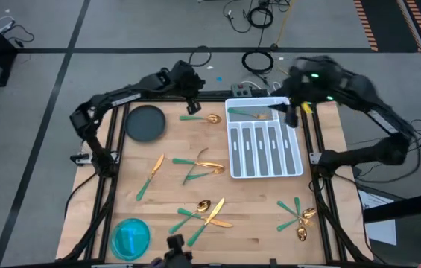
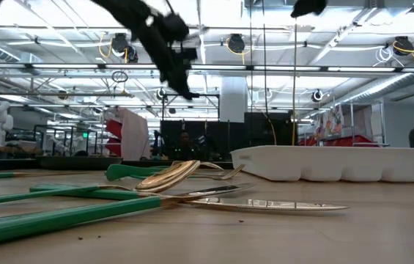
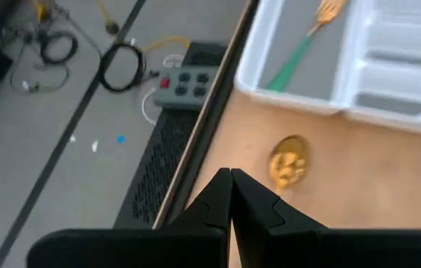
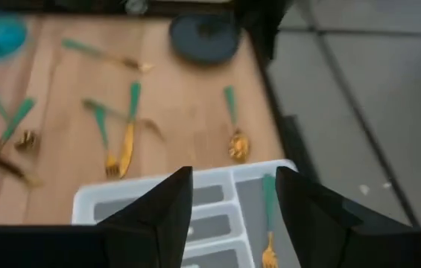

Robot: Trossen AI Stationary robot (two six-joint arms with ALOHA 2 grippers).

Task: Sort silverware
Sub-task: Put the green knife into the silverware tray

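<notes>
Left gripper (image 1: 192,103) pinched shut, empty, above a spoon (image 1: 202,117) near the table's far edge. Silverware (image 1: 204,211) scattered flat mid-table to near edge: light, stiff, probably slick; take the teal handles. Right gripper (image 1: 290,113) spread open, empty, over the tray's (image 1: 296,165) far compartment holding one fork (image 1: 249,114).

The silverware is gold-headed with teal-green handles, and every piece lies flat.

- One fork (image 1: 251,114) lies crosswise in the top compartment of the white tray (image 1: 297,165).
- One spoon (image 1: 202,117) lies on the table (image 1: 173,186) just left of the tray's top corner.
- One knife (image 1: 150,177) lies diagonally, alone, left of centre.
- A crossed trio, probably a knife and two forks (image 1: 199,168), lies beside the tray's lower left.
- A spoon-and-knife cluster (image 1: 204,212) overlaps at the near edge.
- Three or so pieces (image 1: 298,216) fan out at the near right, heads together.
</notes>
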